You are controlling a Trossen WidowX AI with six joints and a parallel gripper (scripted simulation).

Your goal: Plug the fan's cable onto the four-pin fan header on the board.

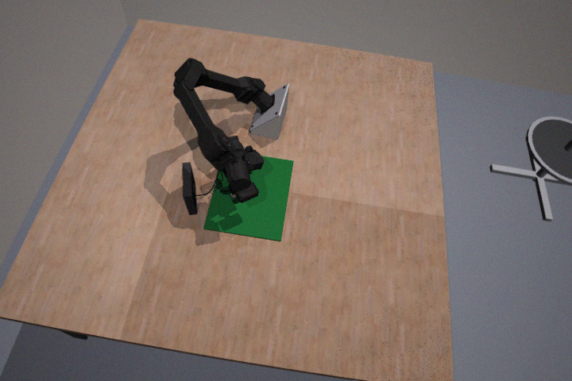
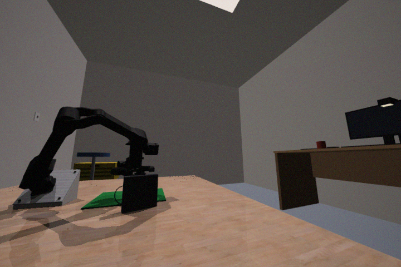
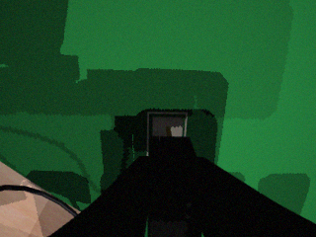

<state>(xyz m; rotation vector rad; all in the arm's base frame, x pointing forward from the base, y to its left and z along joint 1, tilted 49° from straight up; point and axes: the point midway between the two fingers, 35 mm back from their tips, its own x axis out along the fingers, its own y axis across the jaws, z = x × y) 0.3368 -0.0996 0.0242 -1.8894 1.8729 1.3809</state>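
an office-like room: a wooden desk (image 2: 349,163) with a monitor (image 2: 379,120), and a swivel stool (image 1: 554,155).

Table (image 1: 341,269): wood grain, faint sheen. Board (image 1: 268,211): flat matt green. Arm (image 1: 206,130): matt black.

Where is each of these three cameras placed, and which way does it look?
Top: high above the table, looking down; whole arm shows.
Exterior: low at the table's edge, looking across past the upright fan; arm shows side-on.
Wrist: on the arm, looking down at the green board; only the dark jaws holding the plug show.
All share the board.
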